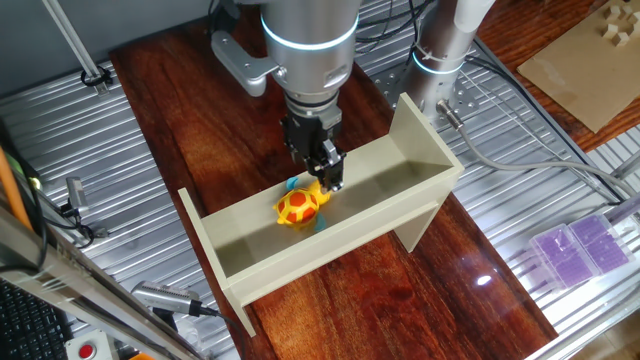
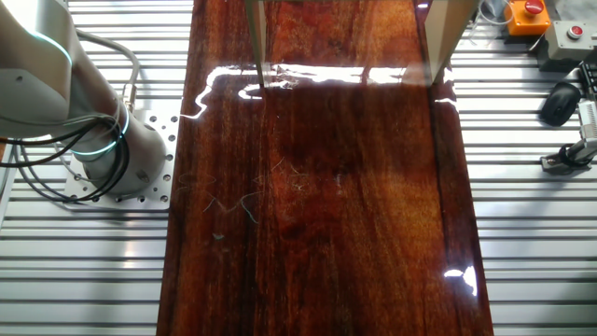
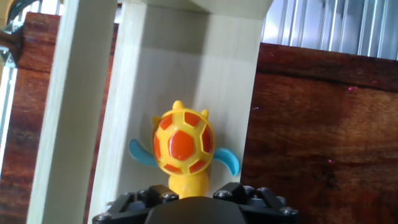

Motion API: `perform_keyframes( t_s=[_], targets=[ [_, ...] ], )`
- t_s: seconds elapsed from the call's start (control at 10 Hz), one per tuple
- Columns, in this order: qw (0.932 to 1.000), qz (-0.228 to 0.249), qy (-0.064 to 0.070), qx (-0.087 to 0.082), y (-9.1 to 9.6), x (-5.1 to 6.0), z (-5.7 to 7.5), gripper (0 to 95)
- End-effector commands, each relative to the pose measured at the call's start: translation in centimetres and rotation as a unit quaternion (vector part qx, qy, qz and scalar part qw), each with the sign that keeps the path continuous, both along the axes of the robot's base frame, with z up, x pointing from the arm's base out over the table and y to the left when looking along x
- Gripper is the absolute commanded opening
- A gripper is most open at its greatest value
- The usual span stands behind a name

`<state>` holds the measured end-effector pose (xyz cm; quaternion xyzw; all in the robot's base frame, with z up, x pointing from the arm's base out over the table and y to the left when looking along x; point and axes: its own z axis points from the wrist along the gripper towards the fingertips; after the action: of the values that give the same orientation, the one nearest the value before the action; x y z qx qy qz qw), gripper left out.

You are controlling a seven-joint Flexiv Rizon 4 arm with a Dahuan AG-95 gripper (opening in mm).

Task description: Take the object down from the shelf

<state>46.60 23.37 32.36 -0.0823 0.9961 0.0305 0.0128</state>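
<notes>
The toy turtle (image 1: 300, 207), with its orange-red and yellow shell and blue flippers, is in the trough of the beige shelf (image 1: 340, 235). My gripper (image 1: 326, 178) reaches down from above and is open at the turtle's yellow head. In the hand view the turtle (image 3: 183, 144) shows shell-up with the shelf floor (image 3: 186, 68) around it, its head at my open gripper (image 3: 189, 190). I cannot tell if the turtle touches the floor. In the other fixed view only the shelf's two end panels (image 2: 257, 42) show at the top edge.
The shelf stands across a dark wooden board (image 1: 200, 130) on a ribbed metal table. The robot base (image 2: 107, 149) with cables stands at the left. A purple box (image 1: 585, 248) lies at the right. An emergency stop button (image 2: 532, 11) sits at the far corner.
</notes>
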Motion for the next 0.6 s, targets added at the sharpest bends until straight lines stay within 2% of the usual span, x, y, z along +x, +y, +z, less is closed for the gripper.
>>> perform_keyframes(
  t_s=[0.1,0.6],
  targets=[
    [1.0000,0.002,-0.001,0.000,0.1,0.4,-0.7,57.0],
    [1.0000,-0.009,-0.001,0.001,0.7,0.7,-1.9,57.0]
  ],
)
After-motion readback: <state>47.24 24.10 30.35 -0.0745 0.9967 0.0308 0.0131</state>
